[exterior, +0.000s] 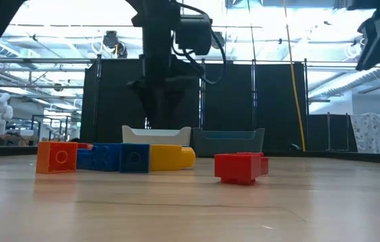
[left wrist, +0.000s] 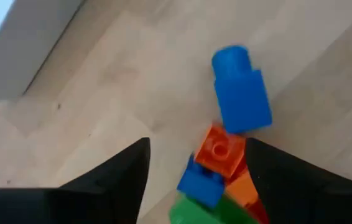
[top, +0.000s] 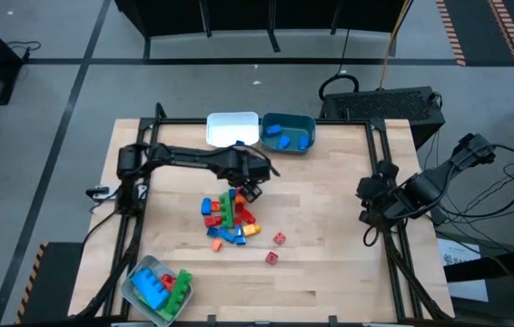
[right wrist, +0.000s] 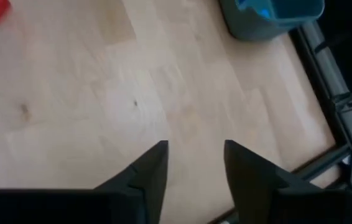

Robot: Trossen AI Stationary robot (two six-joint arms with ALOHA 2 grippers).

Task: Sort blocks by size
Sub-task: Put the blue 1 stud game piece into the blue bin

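Both fingers spread: left gripper over blocks (pile partly hidden, seemingly), right gripper empty.

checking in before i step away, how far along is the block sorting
Partly done. Blue blocks lie in the teal bin, and blue, green and red ones in the grey bin. The left gripper is open over the pile, holding nothing; the right gripper is moving, open, at the table's edge. The pile and two red blocks remain.

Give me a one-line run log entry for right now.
left gripper: jaws open, empty, over block pile | right gripper: jaws open, empty, moving near the table's right edge | teal bin: holds blue blocks | white bin
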